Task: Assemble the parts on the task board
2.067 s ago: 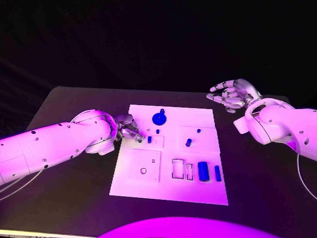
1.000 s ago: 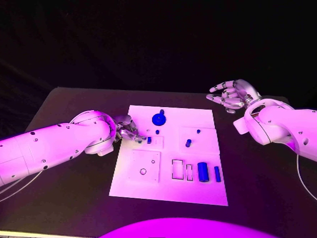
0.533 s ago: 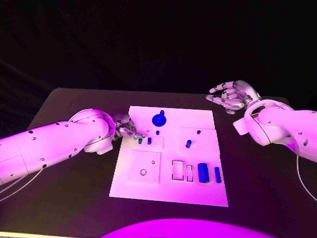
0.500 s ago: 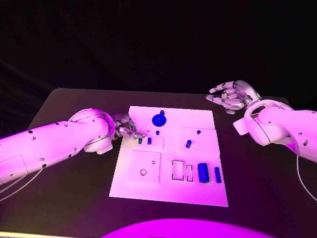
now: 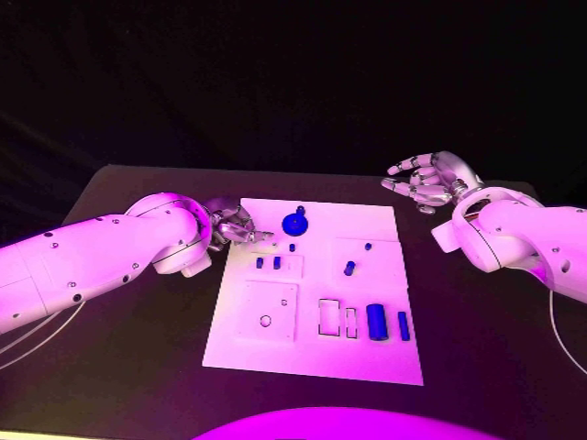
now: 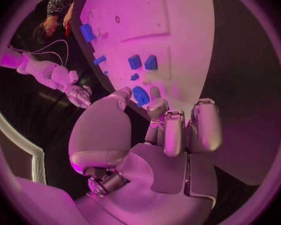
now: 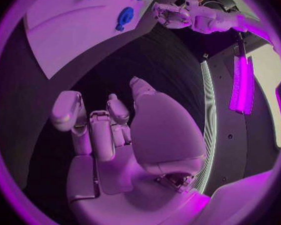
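Observation:
The white task board (image 5: 317, 344) lies mid-table, also seen in the left wrist view (image 6: 178, 15) and the right wrist view (image 7: 65, 30). Two small blue parts (image 5: 267, 262) (image 6: 143, 62) stand side by side near its left edge. A round blue part (image 5: 293, 220) (image 6: 140, 96) (image 7: 124, 16) sits at the far end. Two long blue parts (image 5: 388, 319) lie in the near right. My left hand (image 5: 236, 223) (image 6: 172, 130) hovers at the board's far-left edge, fingers apart, holding nothing. My right hand (image 5: 426, 179) (image 7: 103, 130) hangs open beyond the far-right corner.
More small blue parts (image 5: 349, 267) stand in the board's right middle, and a tiny one (image 5: 293, 246) sits below the round part. Empty slots (image 5: 329, 313) and a square panel (image 5: 267, 307) are in the near half. Black table (image 5: 122, 321) surrounds the board.
My left hand has let go of a small blue part beside the other one at the board's left and drawn back toward the far-left corner. The right hand has barely moved.

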Robot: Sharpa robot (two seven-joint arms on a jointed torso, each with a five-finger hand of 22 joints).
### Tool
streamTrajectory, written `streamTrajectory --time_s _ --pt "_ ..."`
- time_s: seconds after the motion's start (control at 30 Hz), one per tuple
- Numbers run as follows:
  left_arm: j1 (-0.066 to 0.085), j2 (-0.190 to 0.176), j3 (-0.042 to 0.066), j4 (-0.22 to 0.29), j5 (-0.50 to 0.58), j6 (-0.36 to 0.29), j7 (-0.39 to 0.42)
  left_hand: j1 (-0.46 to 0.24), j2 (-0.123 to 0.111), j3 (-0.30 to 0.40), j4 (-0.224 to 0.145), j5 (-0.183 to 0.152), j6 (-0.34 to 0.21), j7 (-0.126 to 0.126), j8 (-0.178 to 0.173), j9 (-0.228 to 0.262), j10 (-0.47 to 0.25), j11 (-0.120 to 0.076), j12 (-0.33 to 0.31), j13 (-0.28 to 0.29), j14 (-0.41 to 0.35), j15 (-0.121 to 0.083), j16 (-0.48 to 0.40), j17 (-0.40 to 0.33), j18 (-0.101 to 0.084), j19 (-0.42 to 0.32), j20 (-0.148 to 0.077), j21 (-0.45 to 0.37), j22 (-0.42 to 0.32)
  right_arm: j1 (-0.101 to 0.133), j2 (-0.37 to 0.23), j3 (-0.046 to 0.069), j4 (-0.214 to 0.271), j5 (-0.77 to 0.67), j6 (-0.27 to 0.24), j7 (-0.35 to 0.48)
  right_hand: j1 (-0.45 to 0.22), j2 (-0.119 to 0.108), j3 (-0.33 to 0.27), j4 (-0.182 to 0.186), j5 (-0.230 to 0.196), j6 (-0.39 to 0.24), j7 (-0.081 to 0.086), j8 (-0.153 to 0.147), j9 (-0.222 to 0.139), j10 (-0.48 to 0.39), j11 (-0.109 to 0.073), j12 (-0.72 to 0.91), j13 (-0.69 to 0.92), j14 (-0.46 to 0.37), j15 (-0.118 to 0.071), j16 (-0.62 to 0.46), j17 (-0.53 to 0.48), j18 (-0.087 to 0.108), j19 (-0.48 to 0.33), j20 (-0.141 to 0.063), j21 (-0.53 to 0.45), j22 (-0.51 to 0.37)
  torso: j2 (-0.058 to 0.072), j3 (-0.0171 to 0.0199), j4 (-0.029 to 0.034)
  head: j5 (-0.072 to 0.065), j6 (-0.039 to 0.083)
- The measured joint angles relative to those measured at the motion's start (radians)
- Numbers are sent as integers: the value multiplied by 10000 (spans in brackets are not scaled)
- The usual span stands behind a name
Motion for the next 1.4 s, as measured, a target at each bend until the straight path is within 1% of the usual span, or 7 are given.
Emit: streamTrajectory --time_s 0.13,0.2,0.27,0.43,0.53,0.67,1.4 --pt "10 -10 -2 -9 298 -645 1058 2033 -93 430 -86 68 -985 639 -699 -748 -2030 605 -1519 -1523 -1456 568 -2021 -2063 649 -2170 480 -2680 -3511 -1 -8 0 0 0 -4 1 0 0 0 0 0 0 0 0 0 0 0 0 -12 0 0 0 -1 0 0 0 0 -10 0 4 6 -25 16" --pt "15 -3 -17 -3 315 -887 1538 2854 -191 903 -137 96 -1111 727 -925 -1043 -2346 695 -1920 -1955 -1774 640 -2314 -2529 692 -2327 578 -3032 -3896 -1 -11 0 0 0 -6 1 0 0 0 0 0 0 0 0 0 0 0 0 -12 0 0 0 -1 0 0 0 0 -10 0 3 6 -35 24" --pt "21 17 -64 16 278 -1159 2124 3525 -539 1521 -102 96 -1190 770 -1204 -1448 -2575 742 -2461 -2589 -2381 714 -2820 -3343 694 -2599 650 -3431 -4337 -1 -13 0 0 0 -7 1 0 0 0 0 0 0 0 0 0 0 0 0 -12 0 0 0 -1 -1 0 0 0 -10 0 -1 6 -53 36" --pt "19 201 -262 26 -244 -1626 3415 3929 -929 1912 -137 85 -1190 771 -1433 -1906 -2729 726 -2975 -3305 -2633 710 -2960 -3819 694 -2622 656 -3465 -4336 -1 -17 0 0 0 -10 1 0 0 0 0 0 0 0 0 1 0 0 0 -12 0 0 0 -1 -1 0 0 0 -9 3 -11 8 -80 58" --pt "13 393 -390 -78 -753 -1701 3880 4051 -1083 1941 -110 30 -1077 660 -1671 -2252 -3103 914 -3468 -3890 -3806 876 -3663 -5097 695 -3143 781 -3761 -4514 -2 -13 0 0 0 -10 1 0 0 0 0 0 0 0 0 1 0 0 0 -12 0 0 0 -1 -1 0 0 0 -10 6 -17 9 -92 65" --pt "8 626 -508 -292 -1432 -1676 4214 4102 -1134 1906 -146 31 -1061 645 -1764 -2452 -3249 1031 -3650 -4216 -4208 980 -3785 -5503 695 -3319 890 -3814 -4518 -5 -6 0 -3 0 -10 1 0 0 0 0 0 0 0 0 -8 0 0 0 -12 0 0 0 -2 -1 0 0 0 -9 10 -22 8 -103 68" --pt "17 1563 -593 -1289 -3325 -228 4260 4221 -1147 1879 -138 -23 -397 379 -2073 -2926 -3183 974 -3825 -4915 -3919 981 -2805 -5277 694 -3425 925 -3434 -4113 -18 56 -1 -14 0 -9 1 0 0 0 0 0 0 0 0 -7 0 0 0 -11 0 0 0 -5 0 0 0 0 -9 8 1 -5 -53 84"
